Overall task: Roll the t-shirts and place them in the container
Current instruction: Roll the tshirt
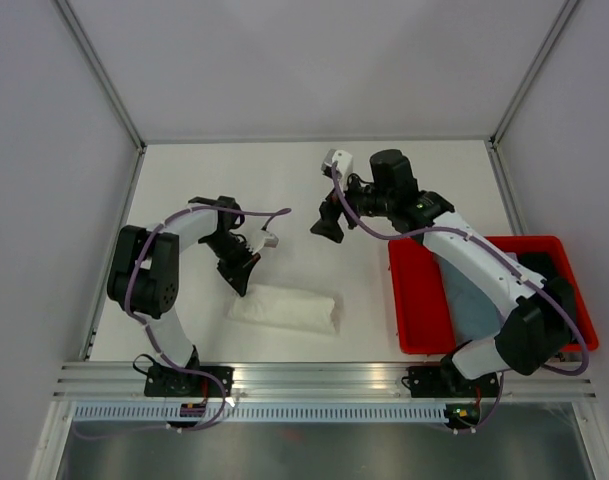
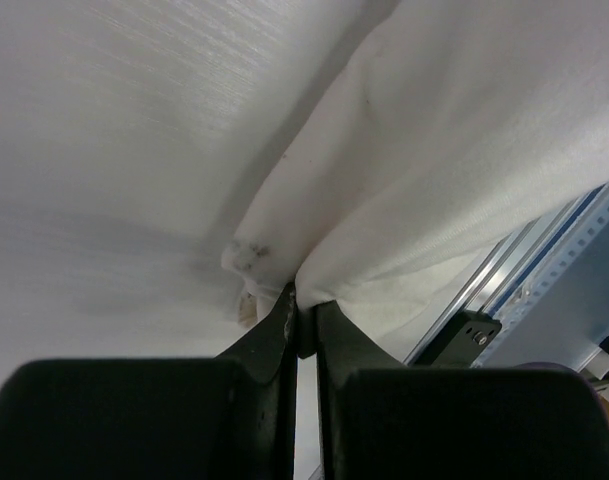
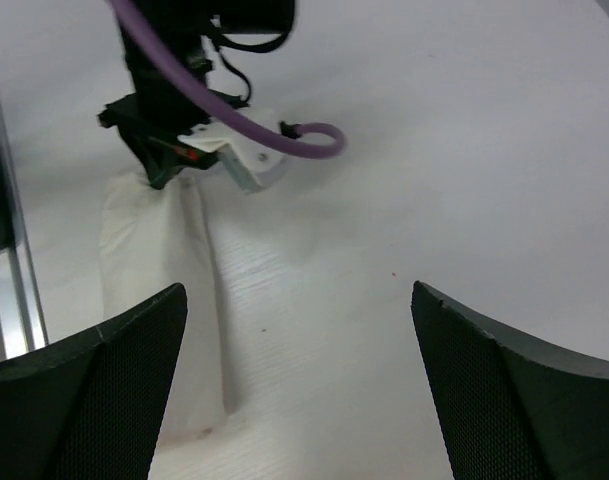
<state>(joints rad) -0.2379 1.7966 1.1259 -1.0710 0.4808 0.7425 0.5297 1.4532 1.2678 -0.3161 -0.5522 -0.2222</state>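
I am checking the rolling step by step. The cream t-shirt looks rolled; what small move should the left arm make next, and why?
Probably open the left fingers and let go. The cream t-shirt lies rolled on the table, the left fingers pinch its end, and the right fingers stand open, apart from it.

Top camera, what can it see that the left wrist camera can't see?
Only the top camera shows the red bin with a grey-blue shirt in it, and the right gripper open over the table. Only the left wrist camera shows, close up, the left gripper shut on the edge of the cream t-shirt, plus small dark specks on the cloth. Both show that t-shirt, the left gripper and the white table.
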